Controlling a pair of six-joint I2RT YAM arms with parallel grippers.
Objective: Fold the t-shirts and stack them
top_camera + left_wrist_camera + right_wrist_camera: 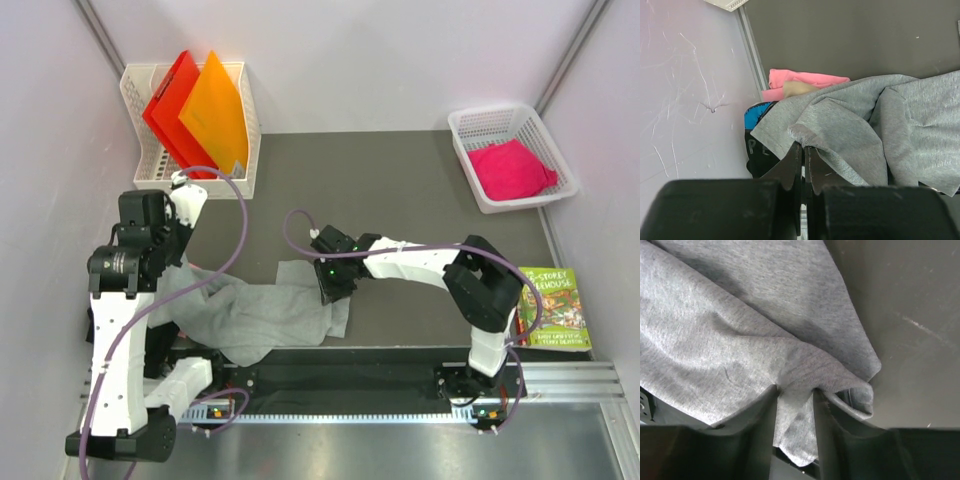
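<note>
At the near-left part of the bench, the grey t-shirt lies crumpled between the two arms, not yet flattened or folded. One end is lifted toward the left wall and the other rests on the dark surface.

Left tool: pressed together, pinching a thin edge of the grey t-shirt. Right tool: closed on a bunched fold at the opposite end, with cloth filling the gap between its fingers.

Hazards noted:

1. The left tool's hold is on a narrow margin of cloth. Tension from the other arm could pull it free and drop that end.
2. The right tool appears to hold a rolled, doubled edge rather than a single corner. Spreading from this hold would likely leave a twist, and the fold would come out askew.
3. The grey t-shirt drapes over pink cloth and a black tee lying by the wall. Dragging the grey t-shirt could shift or unsettle both.
4. Slack hangs close to the near edge of the bench, where it could catch.

A pink tee sits in the white basket, well apart.
</note>
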